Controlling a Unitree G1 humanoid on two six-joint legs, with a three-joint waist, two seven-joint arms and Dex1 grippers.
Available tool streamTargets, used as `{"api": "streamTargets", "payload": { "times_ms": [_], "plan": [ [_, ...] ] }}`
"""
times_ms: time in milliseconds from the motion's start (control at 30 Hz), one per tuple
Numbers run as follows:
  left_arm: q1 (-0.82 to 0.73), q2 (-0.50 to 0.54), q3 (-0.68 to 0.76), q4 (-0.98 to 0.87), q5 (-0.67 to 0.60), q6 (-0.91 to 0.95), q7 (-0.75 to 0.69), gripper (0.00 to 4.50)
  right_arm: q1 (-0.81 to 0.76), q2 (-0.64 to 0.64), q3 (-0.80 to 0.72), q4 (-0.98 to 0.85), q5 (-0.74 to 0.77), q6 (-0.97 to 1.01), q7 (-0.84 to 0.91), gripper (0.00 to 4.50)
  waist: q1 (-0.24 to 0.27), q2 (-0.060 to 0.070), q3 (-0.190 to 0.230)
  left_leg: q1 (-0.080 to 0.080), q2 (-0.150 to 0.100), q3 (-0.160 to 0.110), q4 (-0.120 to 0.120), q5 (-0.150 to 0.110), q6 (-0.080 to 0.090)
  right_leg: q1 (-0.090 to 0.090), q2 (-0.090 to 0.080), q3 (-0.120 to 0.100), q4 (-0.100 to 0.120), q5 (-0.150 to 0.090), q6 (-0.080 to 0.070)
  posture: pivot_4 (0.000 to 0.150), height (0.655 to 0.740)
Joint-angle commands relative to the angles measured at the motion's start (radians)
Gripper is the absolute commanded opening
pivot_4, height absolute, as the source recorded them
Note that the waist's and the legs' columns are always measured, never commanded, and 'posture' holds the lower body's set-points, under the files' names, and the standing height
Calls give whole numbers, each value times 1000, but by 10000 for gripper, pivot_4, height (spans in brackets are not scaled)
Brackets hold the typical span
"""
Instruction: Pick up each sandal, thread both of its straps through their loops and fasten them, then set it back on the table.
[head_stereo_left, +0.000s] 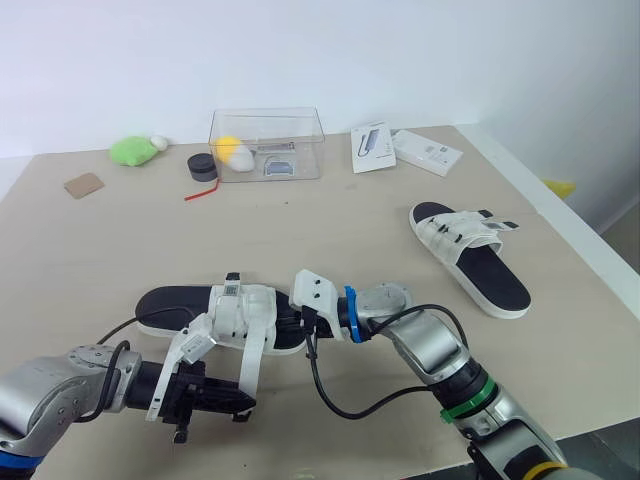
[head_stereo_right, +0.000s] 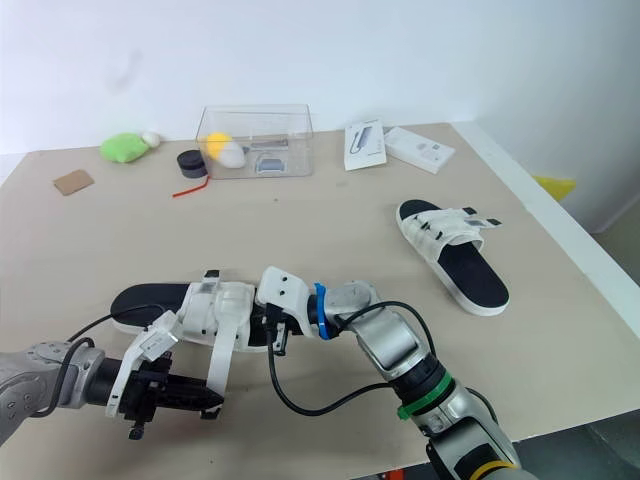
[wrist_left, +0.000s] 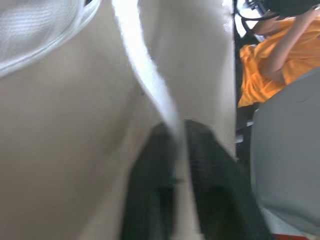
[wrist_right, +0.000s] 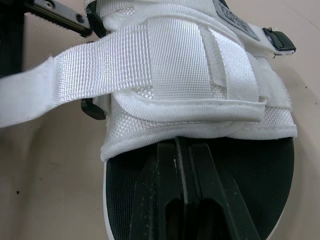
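The near sandal (head_stereo_left: 225, 312) is lying on the desk (head_stereo_left: 350, 220) close to the robot's edge, its black sole flat and its white upper facing up. One loose white strap (head_stereo_left: 252, 358) is running from the upper down over the sole's near side towards the left gripper (head_stereo_left: 243, 403). That gripper is pinching the strap's end between its closed fingers (wrist_left: 150, 185), low over the desk just in front of the sandal. The right gripper (wrist_right: 181, 145) is reaching in from the right along the footbed, its two fingers (wrist_right: 210, 185) pressed together with nothing visible between them, and their tips are sitting at the edge of the upper, touching the black footbed. A second strap on the upper is lying folded flat across it. The far sandal (head_stereo_left: 470, 258) is resting well apart to the right, near the desk's right edge, sole down, with its straps sticking out to the side. At the back of the desk a clear box (head_stereo_left: 266, 145) is standing with two white packs (head_stereo_left: 372, 147) to its right. In the left wrist view, a person (wrist_left: 270, 55) in orange is sitting beyond the desk's edge.
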Motion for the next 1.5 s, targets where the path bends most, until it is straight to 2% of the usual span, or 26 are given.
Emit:
{"api": "streamTargets", "payload": {
  "times_ms": [33,200,400,533,767,1100,1500],
  "plan": [
    [-38,6,88,-13,-114,30,-24,543,24,-20,27,49,-24,36,1,0,0,0,0,0,0,0,0,0,0,0,0,0,0,0,0,1500,7400],
    [-195,29,181,51,-242,95,11,543,18,-14,29,59,-25,29,1,0,0,-1,0,0,0,0,0,0,0,0,0,-1,0,0,0,1500,7400],
    [-353,-13,117,174,-165,101,100,543,13,-5,32,68,-27,24,-1,0,-1,-1,0,1,-1,-1,0,0,0,1,0,0,0,1,1,1500,7400],
    [-408,-45,42,234,-100,74,72,543,11,0,31,70,-26,26,-3,0,-2,-1,0,0,-1,0,0,0,0,1,1,-1,0,1,1,1500,7400],
    [-524,-87,-45,372,-41,51,-55,543,12,4,33,67,-27,28,-5,0,-2,-1,0,0,-1,0,0,0,0,1,2,-2,0,1,0,1500,7400],
    [-531,-44,-172,435,92,5,-228,543,19,3,27,62,-28,29,-15,0,-3,-1,0,0,0,-1,0,0,0,1,3,-2,0,1,0,1500,7400],
    [-503,-40,-174,421,139,-17,-263,543,10,5,29,73,-32,18,-11,0,-3,-1,0,0,1,-1,0,0,0,1,4,-1,0,1,0,1500,7400]
  ]
}}
